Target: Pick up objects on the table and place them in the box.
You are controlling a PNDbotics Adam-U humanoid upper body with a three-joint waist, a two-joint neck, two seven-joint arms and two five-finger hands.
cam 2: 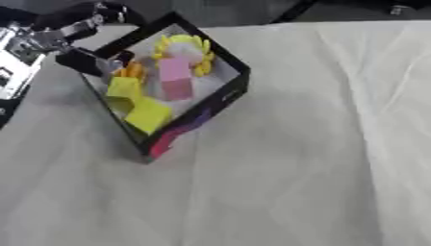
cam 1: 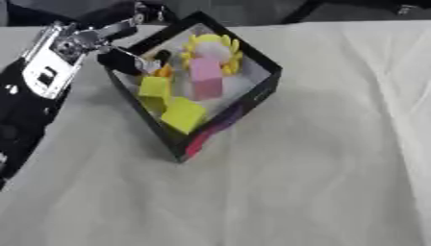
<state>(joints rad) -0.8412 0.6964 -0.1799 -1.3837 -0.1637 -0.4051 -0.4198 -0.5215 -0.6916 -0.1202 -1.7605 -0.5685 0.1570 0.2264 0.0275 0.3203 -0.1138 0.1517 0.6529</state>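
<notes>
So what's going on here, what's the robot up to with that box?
The robot's left hand is at the left rim of the black box, over its far-left corner, on a table covered with a pale cloth. Inside the box lie a pink block, two yellow blocks, a yellow ring-shaped toy and something small and orange. No loose objects show on the cloth, so the packing looks about finished. The right hand is out of view.
</notes>
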